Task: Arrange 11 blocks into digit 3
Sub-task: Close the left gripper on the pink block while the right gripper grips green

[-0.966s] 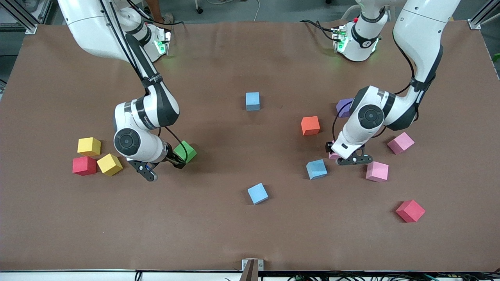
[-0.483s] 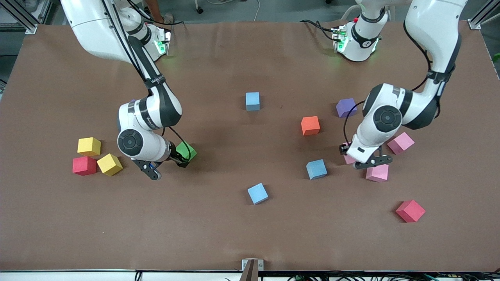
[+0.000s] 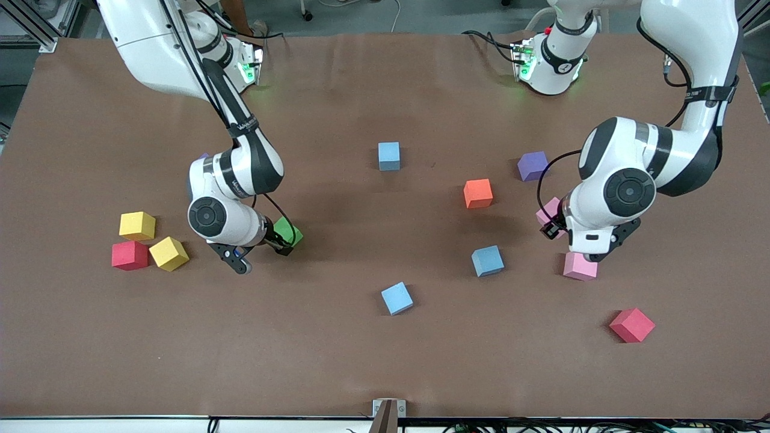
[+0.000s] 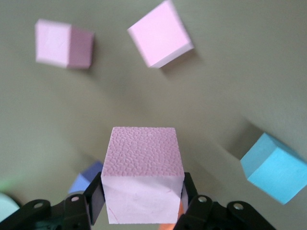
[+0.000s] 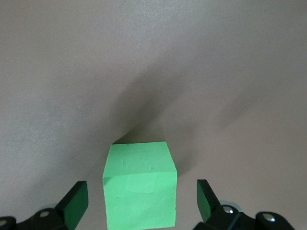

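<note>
On the bench (image 3: 385, 373), two yellow blocks (image 3: 137, 225) and a red one (image 3: 129, 255) lie near the right pincer (image 5: 143, 201), toward that arm's end; its fingers (image 5: 76, 203) stand wide apart, low around the green block (image 5: 140, 187), not touching it; the left pincer (image 4: 143, 203) grips a pink block (image 4: 143, 175), lifted over the bench, above two more pink blocks (image 4: 160, 33) and near a blue one (image 4: 276, 167).

I work in a robotics lab: aluminium frame posts (image 3: 36, 27), trailing cables (image 3: 481, 428), and a brown-covered table (image 3: 361, 361) under my arms.
</note>
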Controlling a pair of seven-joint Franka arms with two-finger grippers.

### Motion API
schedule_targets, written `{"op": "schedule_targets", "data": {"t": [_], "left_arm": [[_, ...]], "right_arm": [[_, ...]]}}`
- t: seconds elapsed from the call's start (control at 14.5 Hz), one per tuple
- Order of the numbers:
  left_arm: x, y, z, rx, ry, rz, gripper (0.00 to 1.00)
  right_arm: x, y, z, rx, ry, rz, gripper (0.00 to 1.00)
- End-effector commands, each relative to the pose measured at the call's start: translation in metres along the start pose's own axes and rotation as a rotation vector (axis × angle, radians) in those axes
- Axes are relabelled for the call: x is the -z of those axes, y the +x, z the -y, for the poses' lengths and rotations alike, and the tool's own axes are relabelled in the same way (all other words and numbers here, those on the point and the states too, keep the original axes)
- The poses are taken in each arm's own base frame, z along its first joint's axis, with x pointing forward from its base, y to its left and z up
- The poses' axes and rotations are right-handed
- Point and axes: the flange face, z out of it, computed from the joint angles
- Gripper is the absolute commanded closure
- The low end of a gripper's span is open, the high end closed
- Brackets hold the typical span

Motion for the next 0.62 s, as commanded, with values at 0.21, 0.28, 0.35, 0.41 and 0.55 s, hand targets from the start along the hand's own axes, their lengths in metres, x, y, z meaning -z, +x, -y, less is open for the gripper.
{"op": "schedule_targets", "data": {"t": [0.21,0.28,0.35,0.41,0.55], "left_arm": [[-0.007,-0.042,-0.022,0.46,-0.028,0.077,0.69],[-0.012,-0.048,-0.026,0.503,-0.042,0.08,0.7],[-0.016,-0.053,-0.029,0.53,-0.044,0.08,0.7],[-0.018,-0.061,-0.033,0.551,-0.051,0.08,0.7],[-0.023,-0.073,-0.041,0.611,-0.06,0.077,0.7]], "right_arm": [[-0.011,-0.005,0.0,-0.026,0.008,0.013,0.0],[-0.014,-0.005,-0.002,-0.027,0.005,0.014,0.0],[-0.015,-0.007,-0.001,-0.025,0.005,0.012,0.0],[-0.017,-0.007,-0.001,-0.025,0.004,0.013,0.0],[-0.022,-0.01,0.0,-0.036,0.009,0.032,0.03]]}}
